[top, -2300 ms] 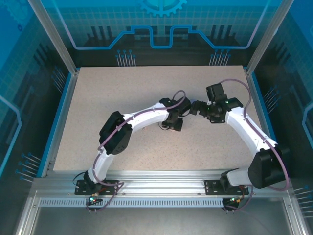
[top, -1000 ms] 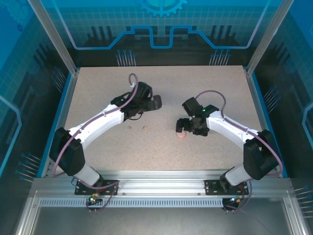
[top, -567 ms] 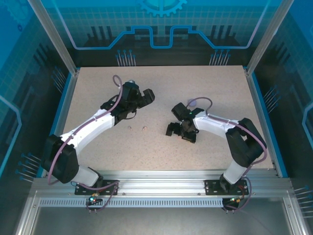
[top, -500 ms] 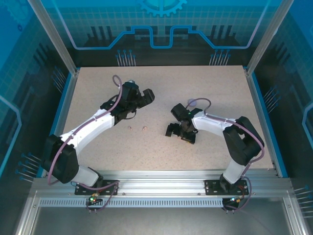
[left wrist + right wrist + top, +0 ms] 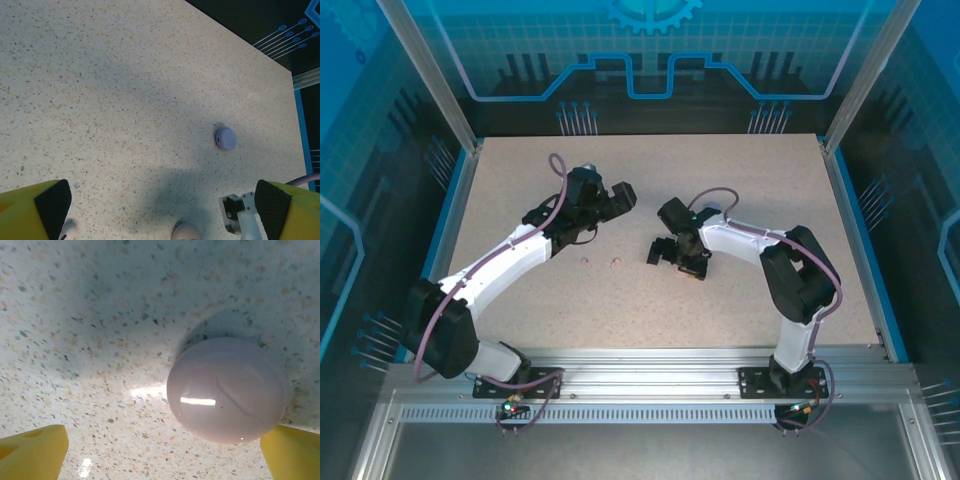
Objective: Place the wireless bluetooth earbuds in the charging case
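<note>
Two tiny pale pink earbuds (image 5: pixel 585 262) (image 5: pixel 616 262) lie on the speckled table, between the arms. A closed, round pink charging case (image 5: pixel 227 390) lies flat under my right gripper (image 5: pixel 162 450), which is open and straddles it, the case close to its right fingertip (image 5: pixel 290 447). From above, the right gripper (image 5: pixel 677 258) covers this case. My left gripper (image 5: pixel 620 197) hovers open and empty up and to the left of it. In the left wrist view, the left gripper (image 5: pixel 162 205) frames the pink case's edge (image 5: pixel 186 232) and a pale bud (image 5: pixel 67 229) by its left pad.
A closed light purple round case (image 5: pixel 225 138) lies farther out on the table, apart from both grippers. The right arm's white link (image 5: pixel 240 215) reaches in beside the pink case. Blue rails (image 5: pixel 448 240) border the tabletop.
The right gripper has slid left and now covers the pink case, which showed below it a second ago. The left gripper rose and moved well to the left. The right stayed open; the left opened wider.
</note>
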`<action>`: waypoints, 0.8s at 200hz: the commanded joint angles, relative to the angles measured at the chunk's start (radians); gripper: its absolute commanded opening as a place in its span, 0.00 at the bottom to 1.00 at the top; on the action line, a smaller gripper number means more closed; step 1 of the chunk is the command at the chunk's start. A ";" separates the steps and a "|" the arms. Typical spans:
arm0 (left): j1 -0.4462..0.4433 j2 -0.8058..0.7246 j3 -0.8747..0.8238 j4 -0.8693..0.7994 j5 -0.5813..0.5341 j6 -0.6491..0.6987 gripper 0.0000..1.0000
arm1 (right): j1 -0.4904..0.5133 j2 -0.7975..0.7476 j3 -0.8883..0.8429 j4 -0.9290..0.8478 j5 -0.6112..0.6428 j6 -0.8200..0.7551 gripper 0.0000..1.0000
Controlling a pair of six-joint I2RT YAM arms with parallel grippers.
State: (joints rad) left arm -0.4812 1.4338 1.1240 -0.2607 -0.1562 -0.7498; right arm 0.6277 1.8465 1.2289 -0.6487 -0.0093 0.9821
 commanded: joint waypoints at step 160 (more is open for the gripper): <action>0.003 0.019 0.042 -0.077 0.067 0.041 0.99 | 0.042 0.216 0.314 -0.304 0.281 -0.140 0.95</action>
State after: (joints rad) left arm -0.4812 1.4635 1.1332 -0.3092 -0.1062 -0.7441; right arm 0.6426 2.0201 1.5028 -0.8780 0.2115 0.8951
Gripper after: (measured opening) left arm 0.986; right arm 0.960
